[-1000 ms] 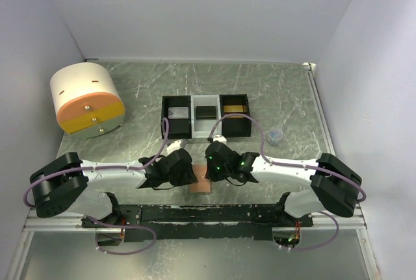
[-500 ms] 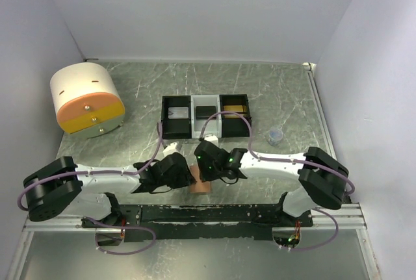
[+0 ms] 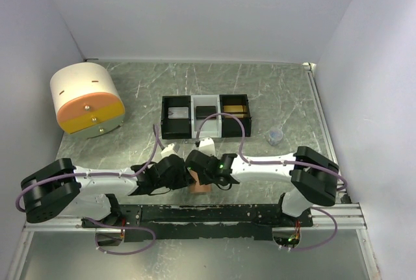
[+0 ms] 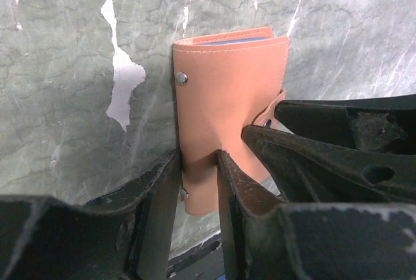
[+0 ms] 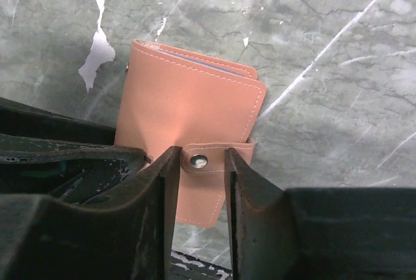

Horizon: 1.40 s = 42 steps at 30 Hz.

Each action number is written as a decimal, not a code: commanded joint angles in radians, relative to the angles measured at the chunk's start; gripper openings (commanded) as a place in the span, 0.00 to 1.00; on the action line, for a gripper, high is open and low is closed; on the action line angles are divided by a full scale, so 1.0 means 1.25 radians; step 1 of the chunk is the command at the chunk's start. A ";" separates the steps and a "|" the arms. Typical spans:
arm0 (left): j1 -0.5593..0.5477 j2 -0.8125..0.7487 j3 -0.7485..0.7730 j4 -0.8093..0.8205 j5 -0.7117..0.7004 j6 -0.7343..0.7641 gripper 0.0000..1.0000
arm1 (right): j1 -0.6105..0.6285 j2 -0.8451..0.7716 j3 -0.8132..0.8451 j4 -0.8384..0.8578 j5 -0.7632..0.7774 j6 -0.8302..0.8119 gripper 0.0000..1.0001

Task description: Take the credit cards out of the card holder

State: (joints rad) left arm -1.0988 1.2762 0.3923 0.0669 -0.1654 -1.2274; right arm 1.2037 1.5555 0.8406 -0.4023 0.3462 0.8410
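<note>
The salmon-orange card holder (image 3: 201, 187) lies closed on the marble table by the front edge, a thin blue lining showing at its far edge. In the left wrist view (image 4: 227, 85) my left gripper (image 4: 198, 156) pinches its left side, one finger at the edge and one pressing a crease into the cover. In the right wrist view (image 5: 188, 104) my right gripper (image 5: 201, 153) is narrowly open, its jaws straddling the snap strap (image 5: 198, 161) without pinching it. From above, the left gripper (image 3: 187, 177) and the right gripper (image 3: 197, 171) meet over the holder. No cards show.
A black-and-white three-compartment tray (image 3: 164, 117) holding cards stands behind the grippers. A round white and orange drawer box (image 3: 86, 100) is at the far left. A small pale cap (image 3: 275, 136) lies to the right. The black mounting rail (image 3: 208, 214) runs just in front of the holder.
My right gripper has moved left and down onto the card holder's strap. My left arm has shifted slightly left, still at the holder. The holder has stayed in place.
</note>
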 commanded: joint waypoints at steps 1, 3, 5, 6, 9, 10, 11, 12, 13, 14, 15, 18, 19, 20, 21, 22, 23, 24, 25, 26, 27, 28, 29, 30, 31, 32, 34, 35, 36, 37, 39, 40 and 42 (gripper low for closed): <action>-0.008 0.010 -0.028 -0.029 -0.013 0.000 0.40 | 0.006 0.056 -0.033 -0.086 0.053 0.033 0.28; -0.008 0.016 -0.020 -0.041 -0.014 0.003 0.40 | 0.006 0.050 -0.031 -0.084 0.048 0.031 0.24; -0.008 0.023 -0.013 -0.052 -0.017 0.005 0.40 | 0.005 0.032 -0.033 -0.065 0.026 0.023 0.23; -0.008 0.026 -0.010 -0.058 -0.018 0.004 0.40 | 0.003 0.019 -0.037 -0.049 0.010 0.017 0.20; -0.009 0.040 -0.002 -0.078 -0.023 -0.002 0.39 | -0.013 -0.034 -0.053 -0.006 -0.032 0.006 0.12; -0.009 0.044 -0.001 -0.084 -0.025 -0.005 0.39 | -0.022 -0.052 -0.061 0.014 -0.051 -0.003 0.11; -0.009 0.046 -0.001 -0.088 -0.027 -0.008 0.39 | -0.030 -0.066 -0.069 0.029 -0.066 -0.008 0.10; -0.009 0.051 0.000 -0.090 -0.029 -0.012 0.38 | -0.039 -0.080 -0.078 0.042 -0.080 -0.009 0.05; -0.009 0.055 -0.001 -0.092 -0.030 -0.014 0.38 | -0.053 -0.091 -0.084 0.052 -0.096 -0.012 0.02; -0.010 0.059 0.000 -0.094 -0.031 -0.017 0.38 | -0.068 -0.100 -0.093 0.061 -0.115 -0.018 0.02; -0.009 0.065 -0.001 -0.094 -0.031 -0.020 0.38 | -0.081 -0.110 -0.103 0.073 -0.133 -0.024 0.01; -0.012 0.073 0.001 -0.096 -0.032 -0.025 0.37 | -0.117 -0.153 -0.129 0.087 -0.174 -0.033 0.04; -0.014 0.076 0.003 -0.100 -0.035 -0.024 0.37 | -0.121 -0.168 -0.135 0.088 -0.173 -0.035 0.05; -0.015 0.076 0.007 -0.106 -0.037 -0.025 0.37 | -0.125 -0.183 -0.137 0.080 -0.166 -0.032 0.07; -0.017 0.076 0.012 -0.112 -0.040 -0.022 0.38 | -0.128 -0.192 -0.137 0.066 -0.154 -0.030 0.09; -0.017 0.075 0.017 -0.118 -0.043 -0.020 0.38 | -0.130 -0.200 -0.136 0.044 -0.132 -0.027 0.11; -0.018 0.074 0.022 -0.123 -0.046 -0.018 0.38 | -0.130 -0.205 -0.133 0.020 -0.110 -0.020 0.15; -0.020 0.073 0.026 -0.129 -0.048 -0.014 0.38 | -0.132 -0.208 -0.131 -0.002 -0.089 -0.017 0.19; -0.019 0.072 0.030 -0.131 -0.049 -0.012 0.38 | -0.133 -0.207 -0.129 -0.021 -0.073 -0.013 0.23; -0.020 0.071 0.034 -0.133 -0.049 -0.009 0.39 | -0.136 -0.206 -0.128 -0.038 -0.060 -0.008 0.25; -0.022 0.070 0.038 -0.134 -0.049 -0.006 0.39 | -0.137 -0.203 -0.127 -0.051 -0.053 -0.006 0.25; -0.023 0.070 0.042 -0.136 -0.049 -0.004 0.39 | -0.137 -0.201 -0.126 -0.060 -0.048 -0.003 0.26; -0.024 0.071 0.045 -0.137 -0.050 -0.002 0.39 | -0.137 -0.198 -0.125 -0.067 -0.048 -0.001 0.26; -0.025 0.071 0.048 -0.139 -0.051 0.000 0.39 | -0.137 -0.195 -0.126 -0.067 -0.051 0.001 0.26; -0.026 0.072 0.050 -0.140 -0.051 0.001 0.39 | -0.138 -0.192 -0.126 -0.067 -0.053 0.003 0.26; -0.027 0.072 0.053 -0.141 -0.052 0.001 0.39 | -0.138 -0.189 -0.126 -0.064 -0.055 0.003 0.27; -0.029 0.072 0.055 -0.144 -0.054 0.001 0.39 | -0.138 -0.184 -0.128 -0.061 -0.055 0.005 0.29; -0.030 0.070 0.056 -0.146 -0.055 0.001 0.39 | -0.137 -0.181 -0.128 -0.060 -0.050 0.006 0.29; -0.031 0.068 0.056 -0.148 -0.054 0.001 0.39 | -0.139 -0.180 -0.129 -0.056 -0.049 0.002 0.28; -0.033 0.065 0.058 -0.151 -0.055 0.001 0.39 | -0.143 -0.178 -0.129 -0.048 -0.053 -0.005 0.28; -0.035 0.060 0.059 -0.156 -0.058 0.003 0.40 | -0.150 -0.178 -0.135 -0.026 -0.079 -0.023 0.25; -0.036 0.055 0.059 -0.157 -0.059 0.005 0.40 | -0.153 -0.179 -0.136 -0.013 -0.094 -0.032 0.22; -0.037 0.047 0.057 -0.156 -0.061 0.009 0.40 | -0.158 -0.181 -0.139 0.009 -0.113 -0.043 0.21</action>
State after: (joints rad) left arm -1.1309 1.3388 0.4706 -0.0021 -0.2127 -1.2549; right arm 1.0214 1.3285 0.6781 -0.4461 0.2382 0.8215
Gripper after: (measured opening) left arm 0.396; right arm 0.223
